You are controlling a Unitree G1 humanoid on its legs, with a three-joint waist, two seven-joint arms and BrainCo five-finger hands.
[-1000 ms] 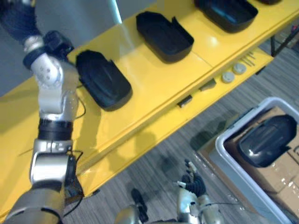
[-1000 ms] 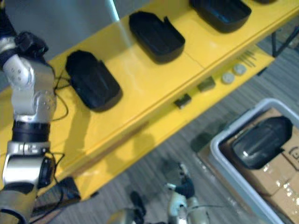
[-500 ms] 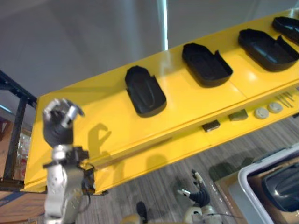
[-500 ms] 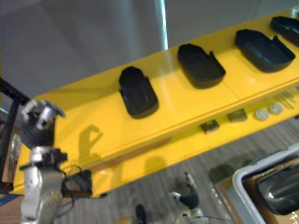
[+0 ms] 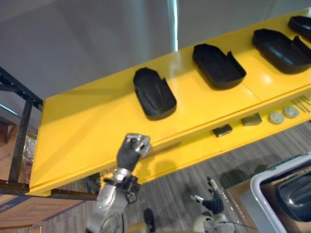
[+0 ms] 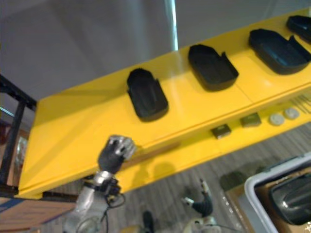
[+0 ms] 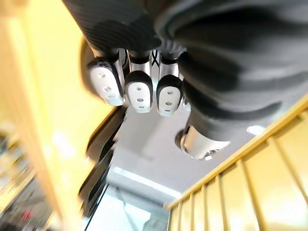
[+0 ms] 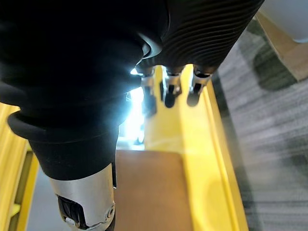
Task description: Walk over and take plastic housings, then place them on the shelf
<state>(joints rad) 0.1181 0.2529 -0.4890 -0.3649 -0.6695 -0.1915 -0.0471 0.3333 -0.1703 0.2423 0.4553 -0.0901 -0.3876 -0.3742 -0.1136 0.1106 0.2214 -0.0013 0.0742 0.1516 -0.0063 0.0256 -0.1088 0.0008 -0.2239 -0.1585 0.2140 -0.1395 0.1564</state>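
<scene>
One long yellow shelf [image 5: 97, 121] runs slantwise across my head cameras, from the lower left up to the upper right. At its left end I can see a black frame [image 5: 22, 126]. Grey carpet lies below the shelf.

At the lower right is a white bin [image 5: 254, 194], cut off by the picture's edge. It holds a fifth housing [image 5: 295, 194], black and glossy.

Four black plastic housings lie in a row on the shelf top, each apart from the next. The first housing [image 5: 154, 93] is the leftmost, and left of it the shelf top is bare. To its right come the second housing [image 5: 217, 66] and the third housing [image 5: 282, 43]. The fourth housing [image 5: 302, 22] is cut off at the upper right corner.

My left hand [image 5: 132, 149] is raised in front of the shelf's front edge, below the first housing and apart from it. Its fingers [image 7: 139, 94] are curled into a fist with nothing inside. My right hand [image 5: 212, 204] hangs low over the carpet, left of the bin. Its fingers [image 8: 169, 91] look loosely extended and hold nothing.

On the shelf's lower front ledge sit two small dark blocks [image 5: 221, 130] [image 5: 251, 119]. Right of them are two pale round discs [image 5: 276, 117] [image 5: 291, 112].
</scene>
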